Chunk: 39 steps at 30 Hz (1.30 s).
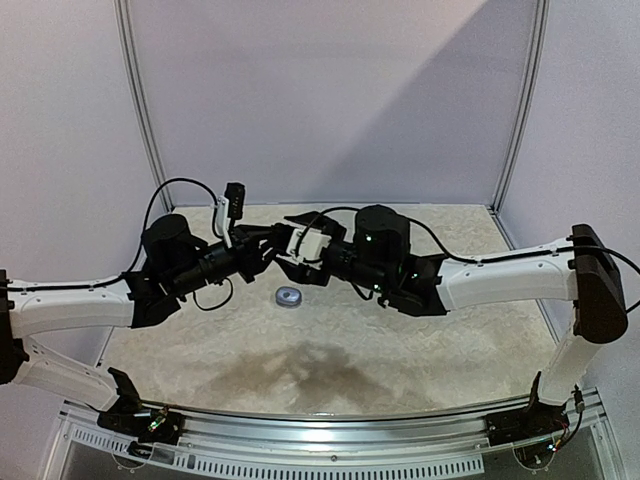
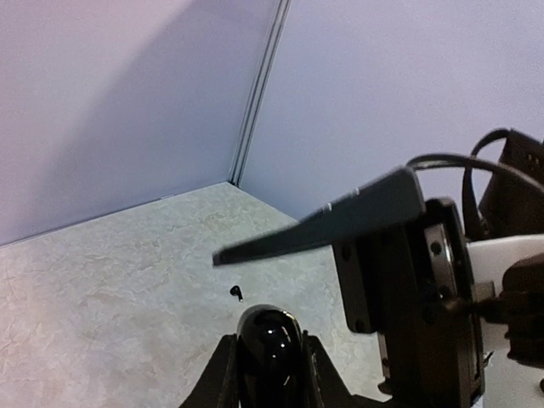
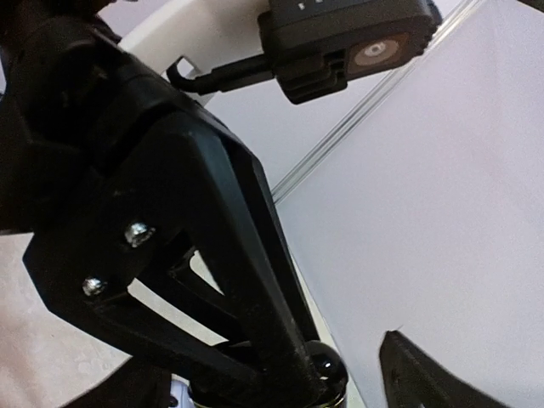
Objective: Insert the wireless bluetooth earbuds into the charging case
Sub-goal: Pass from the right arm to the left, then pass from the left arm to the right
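Both arms meet in mid-air over the back of the table. My left gripper [image 2: 268, 344] [image 1: 266, 250] is shut on a glossy black rounded charging case [image 2: 267, 336], whose top bulges out above the fingers. That black case [image 3: 330, 367] also shows low in the right wrist view, behind the left gripper's dark frame. My right gripper [image 1: 292, 243] stands open beside the case; one finger [image 3: 416, 374] is apart from it, and another finger [image 2: 323, 223] reaches across above it. One tiny black earbud [image 2: 235, 292] lies on the table beyond the case.
A small round bluish-silver case [image 1: 288, 296] sits on the pale table [image 1: 440, 340] just below the two grippers. Lilac walls and a corner post [image 1: 145, 120] close off the back and sides. The left wrist camera [image 3: 348, 38] hangs close above.
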Each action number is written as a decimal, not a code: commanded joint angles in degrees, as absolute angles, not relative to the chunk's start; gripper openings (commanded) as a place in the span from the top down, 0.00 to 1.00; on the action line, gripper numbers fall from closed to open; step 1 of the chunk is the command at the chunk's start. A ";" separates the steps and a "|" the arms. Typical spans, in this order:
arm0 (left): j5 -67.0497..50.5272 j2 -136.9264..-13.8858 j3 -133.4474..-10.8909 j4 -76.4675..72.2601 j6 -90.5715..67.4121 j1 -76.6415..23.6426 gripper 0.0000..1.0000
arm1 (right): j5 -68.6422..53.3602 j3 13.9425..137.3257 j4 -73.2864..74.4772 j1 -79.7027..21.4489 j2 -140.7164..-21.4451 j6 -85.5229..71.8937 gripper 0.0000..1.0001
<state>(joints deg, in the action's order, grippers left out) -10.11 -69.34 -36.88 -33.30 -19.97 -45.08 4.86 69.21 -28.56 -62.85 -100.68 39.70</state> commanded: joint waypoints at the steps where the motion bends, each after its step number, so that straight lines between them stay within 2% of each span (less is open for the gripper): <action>1: -12.82 -68.31 -34.36 -34.72 -13.53 -44.38 1.00 | -0.37 74.49 -15.11 -59.89 -98.14 34.31 0.03; 7: -18.51 -67.46 -32.08 -35.68 -6.14 -44.38 1.00 | -28.04 84.92 21.53 -54.10 -94.71 35.43 0.01; 10: -22.82 -67.49 -31.59 -36.03 -0.69 -44.60 1.00 | -33.59 89.06 32.41 -52.78 -96.51 38.32 0.02; 13: -24.60 -67.67 -31.74 -35.72 2.96 -44.70 1.00 | -35.56 93.40 38.30 -52.72 -99.87 40.89 0.07; 18: -26.10 -67.62 -32.25 -34.71 3.27 -44.82 1.00 | -36.67 97.29 41.47 -52.65 -104.02 42.92 0.24; 25: -26.44 -67.50 -32.28 -34.19 3.04 -45.23 1.00 | -34.56 98.09 39.61 -52.67 -105.50 42.13 0.58; 27: -26.58 -67.59 -32.34 -33.98 2.99 -45.35 1.00 | -34.97 98.00 38.92 -52.72 -105.26 41.64 0.64; 33: -26.93 -67.66 -32.52 -33.41 2.81 -45.44 1.00 | -34.98 97.90 38.25 -52.73 -104.85 41.22 0.64; 39: -27.25 -67.72 -32.61 -33.13 2.63 -45.44 1.00 | -33.40 97.90 37.26 -52.66 -104.79 40.44 0.54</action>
